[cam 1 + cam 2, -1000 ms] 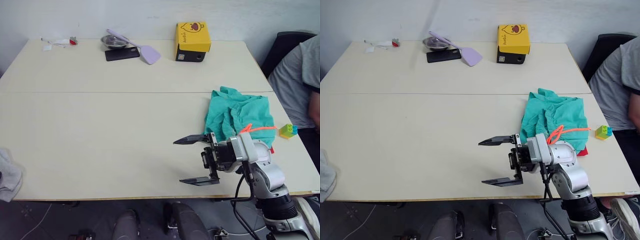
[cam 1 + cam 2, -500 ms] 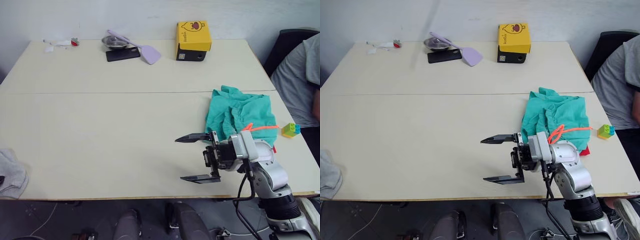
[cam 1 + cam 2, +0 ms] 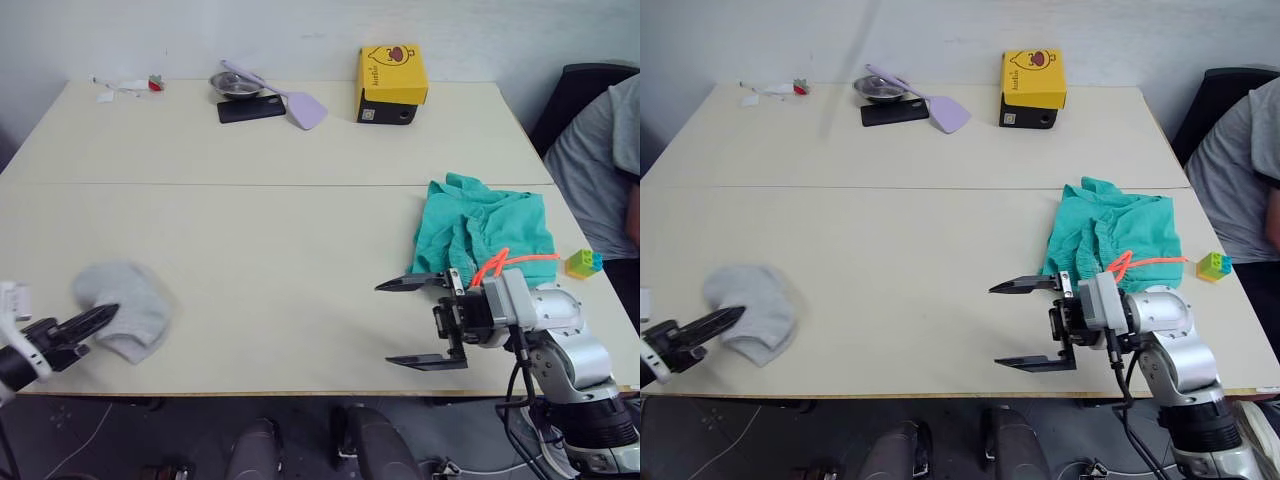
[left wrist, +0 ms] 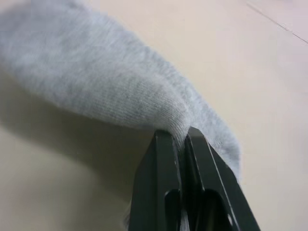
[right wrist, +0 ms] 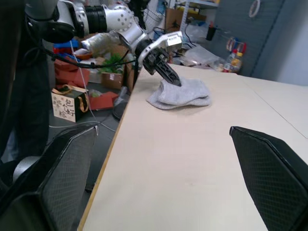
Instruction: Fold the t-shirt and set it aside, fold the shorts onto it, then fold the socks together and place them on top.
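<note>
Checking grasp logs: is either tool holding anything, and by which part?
Left tool pinches the grey socks at their near edge. Right tool is open and empty.

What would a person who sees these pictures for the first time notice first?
Most striking is the left hand at the near left edge of the table, shut on the grey socks, which it is moving over the tabletop. On the right side the teal-green shorts lie in a heap with an orange drawstring, and the right hand hovers wide open just in front of them. A yellow box stands out at the far edge.
</note>
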Controlling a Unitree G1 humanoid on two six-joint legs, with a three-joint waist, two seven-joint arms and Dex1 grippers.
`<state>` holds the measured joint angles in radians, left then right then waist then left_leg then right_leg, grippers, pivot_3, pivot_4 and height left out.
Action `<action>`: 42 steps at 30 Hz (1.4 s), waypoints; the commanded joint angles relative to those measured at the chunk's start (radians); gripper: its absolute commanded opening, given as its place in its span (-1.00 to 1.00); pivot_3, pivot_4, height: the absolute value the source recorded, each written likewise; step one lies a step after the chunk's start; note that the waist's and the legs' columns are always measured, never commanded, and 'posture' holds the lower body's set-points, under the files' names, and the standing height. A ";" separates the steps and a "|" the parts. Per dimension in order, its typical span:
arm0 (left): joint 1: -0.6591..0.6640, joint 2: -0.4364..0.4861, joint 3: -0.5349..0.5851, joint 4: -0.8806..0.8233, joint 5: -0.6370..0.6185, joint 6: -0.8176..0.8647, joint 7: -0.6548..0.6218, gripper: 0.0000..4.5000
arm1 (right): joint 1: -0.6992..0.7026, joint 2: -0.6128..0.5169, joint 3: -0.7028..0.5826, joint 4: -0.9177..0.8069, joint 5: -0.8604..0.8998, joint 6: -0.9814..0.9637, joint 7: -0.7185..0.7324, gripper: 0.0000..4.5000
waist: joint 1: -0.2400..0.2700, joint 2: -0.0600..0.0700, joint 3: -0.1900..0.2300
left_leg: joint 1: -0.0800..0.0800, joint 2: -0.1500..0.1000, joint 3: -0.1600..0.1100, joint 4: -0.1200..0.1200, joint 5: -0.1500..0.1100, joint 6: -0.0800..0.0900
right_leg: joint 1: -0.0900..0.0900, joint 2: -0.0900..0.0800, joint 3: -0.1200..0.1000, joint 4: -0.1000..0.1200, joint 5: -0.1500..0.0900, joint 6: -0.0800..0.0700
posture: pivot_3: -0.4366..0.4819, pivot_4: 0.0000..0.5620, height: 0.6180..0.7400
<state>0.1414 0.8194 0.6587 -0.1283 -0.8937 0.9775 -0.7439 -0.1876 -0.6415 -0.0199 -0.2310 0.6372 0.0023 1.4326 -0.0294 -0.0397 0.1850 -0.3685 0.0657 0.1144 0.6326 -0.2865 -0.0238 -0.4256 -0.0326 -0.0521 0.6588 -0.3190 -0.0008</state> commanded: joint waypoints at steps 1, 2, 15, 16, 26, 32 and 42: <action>-0.060 -0.021 -0.136 -0.136 -0.039 0.012 -0.029 -0.99 | 0.029 -0.025 -0.045 -0.018 0.005 -0.022 0.010 1.00 | 0.002 0.000 0.000 | 0.000 0.000 0.000 0.000 0.000 0.000 | 0.000 0.001 0.000 0.000 0.000 0.000 | -0.05 -0.47 1.00; -0.091 -0.031 -0.187 -0.154 -0.029 0.003 -0.035 -0.99 | 0.040 -0.029 -0.050 -0.019 0.003 -0.025 0.008 1.00 | 0.002 0.001 0.000 | 0.000 0.000 0.000 0.000 0.001 -0.001 | 0.000 0.001 0.000 0.000 0.000 0.000 | -0.05 -0.47 1.00; -0.484 -0.213 -0.654 -0.042 0.230 -0.062 0.059 -0.99 | 0.149 -0.060 -0.108 -0.065 -0.017 -0.036 -0.035 1.00 | -0.001 0.001 0.001 | 0.000 -0.001 0.001 0.002 0.007 -0.001 | 0.001 0.006 0.006 0.000 0.005 0.008 | -0.05 -0.47 1.00; -0.486 -0.238 -0.657 -0.043 0.230 -0.058 0.077 -0.99 | 0.158 -0.062 -0.111 -0.072 -0.017 -0.034 -0.045 1.00 | -0.001 0.001 0.001 | 0.000 -0.001 0.001 0.002 0.007 -0.001 | 0.001 0.006 0.006 0.000 0.005 0.009 | -0.05 -0.47 1.00; -0.374 -0.216 -0.600 -0.124 0.227 -0.047 0.068 -0.24 | 0.215 -0.064 -0.115 -0.170 0.004 0.054 -0.167 1.00 | 0.000 0.001 0.001 | 0.000 0.000 0.001 0.002 0.009 -0.002 | 0.001 0.006 0.006 0.001 0.005 0.009 | -0.05 -0.47 1.00; -0.215 -0.087 -0.477 -0.185 0.233 -0.237 -0.112 0.43 | 0.116 -0.066 -0.054 -0.205 0.012 0.239 -0.289 1.00 | -0.004 0.001 0.001 | 0.000 0.000 0.001 0.001 0.009 -0.002 | 0.000 0.006 0.006 0.000 0.005 0.008 | -0.05 -0.47 1.00; -0.087 -0.082 -0.468 -0.323 0.172 -0.079 -0.017 0.43 | -0.452 0.110 0.205 0.091 -0.018 0.952 -0.671 1.00 | 0.001 0.003 0.002 | -0.004 -0.001 -0.001 0.000 0.009 0.000 | -0.003 0.003 0.005 -0.001 0.006 0.004 | -0.05 -0.47 1.00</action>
<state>0.0608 0.7552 0.2141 -0.3944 -0.6974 0.8575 -0.8139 -0.5810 -0.5606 0.1542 -0.1958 0.6486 0.8925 0.8094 -0.0281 -0.0372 0.1871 -0.3721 0.0652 0.1140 0.6327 -0.2777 -0.0232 -0.4280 -0.0294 -0.0472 0.6578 -0.3130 0.0035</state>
